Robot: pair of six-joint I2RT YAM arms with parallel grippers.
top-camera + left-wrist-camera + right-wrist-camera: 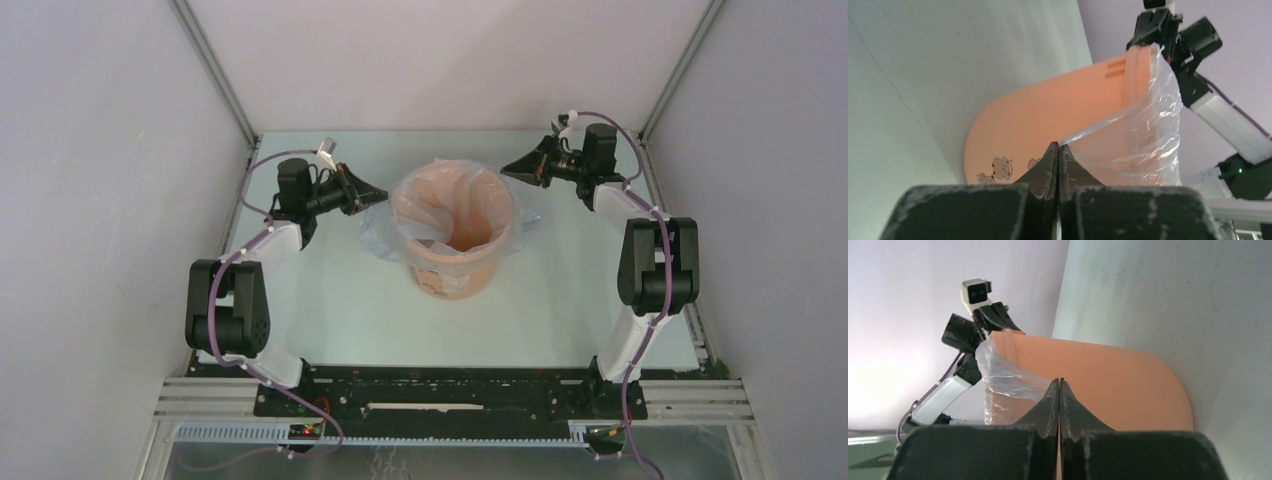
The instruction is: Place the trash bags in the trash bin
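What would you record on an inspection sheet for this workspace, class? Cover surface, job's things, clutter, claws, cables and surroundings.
Surface: pale table, flat.
Job's things: orange trash bin upright mid-table; trash bag lines it, film folded over the rim.
Clutter: nothing seen.
Claws: left claw and right claw shut, each apparently pinching bag film.
Cables: purple cables looping loosely, none on the bin.
Surroundings: plain white walls, metal frame.

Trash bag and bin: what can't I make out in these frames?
- How much of the bag is pinched: the shut left gripper and right gripper hide it in their own wrist views.
- The label on the bin: top view, too small to read.
- Bottom of the bag: top view, hidden inside the bin.
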